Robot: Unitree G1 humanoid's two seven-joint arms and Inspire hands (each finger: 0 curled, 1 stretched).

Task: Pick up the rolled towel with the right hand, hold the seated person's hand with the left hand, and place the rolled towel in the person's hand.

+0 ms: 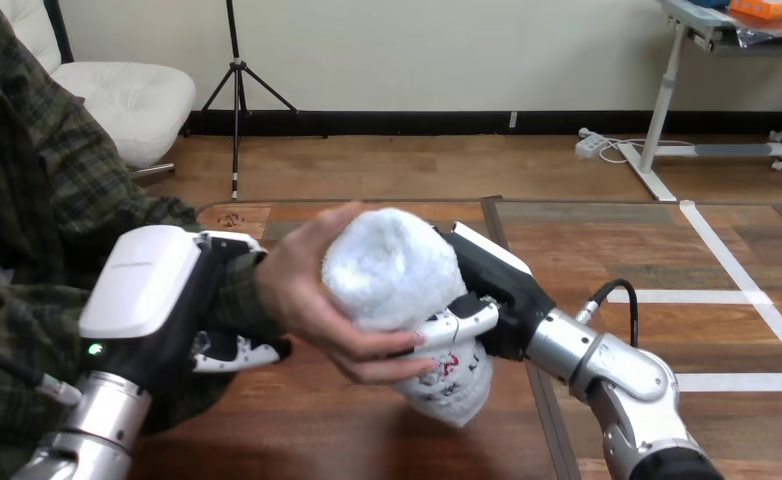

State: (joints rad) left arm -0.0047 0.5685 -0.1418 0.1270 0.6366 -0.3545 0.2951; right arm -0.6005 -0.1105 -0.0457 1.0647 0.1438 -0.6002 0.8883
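Note:
A white rolled towel stands upright above the table's middle. My right hand comes from the right and is shut on it, with white fingers curled across its lower half. The person's hand wraps the towel from the left, its fingers lying under and around the roll. My left hand sits at the person's wrist, its thumb and fingers curled round the wrist from below and above.
The wooden table runs under both arms, its far edge just behind the towel. The person's sleeved forearm comes in from the left side.

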